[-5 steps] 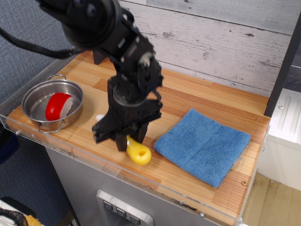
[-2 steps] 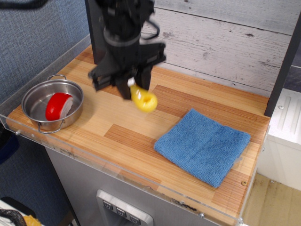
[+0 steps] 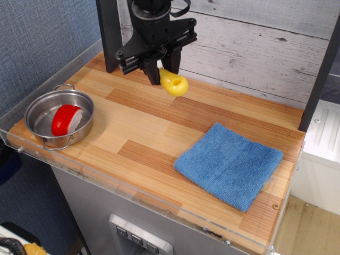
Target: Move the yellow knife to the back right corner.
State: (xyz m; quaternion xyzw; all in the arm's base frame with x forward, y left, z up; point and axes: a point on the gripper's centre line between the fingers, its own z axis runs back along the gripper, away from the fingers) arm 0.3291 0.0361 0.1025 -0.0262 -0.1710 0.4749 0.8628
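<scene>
Nearest you, the blue cloth and the pot holding the red-and-white toy lie undisturbed. Beyond them, your gripper has lifted clear of the front edge and now hangs near the plank wall, fingers clamped on the yellow knife. The back right corner remains well off to the right. The white blade is hidden between the fingers.

Gripper: risen, shifted rearward toward the wall; yellow knife carried along, handle hanging below its fingers.
</scene>
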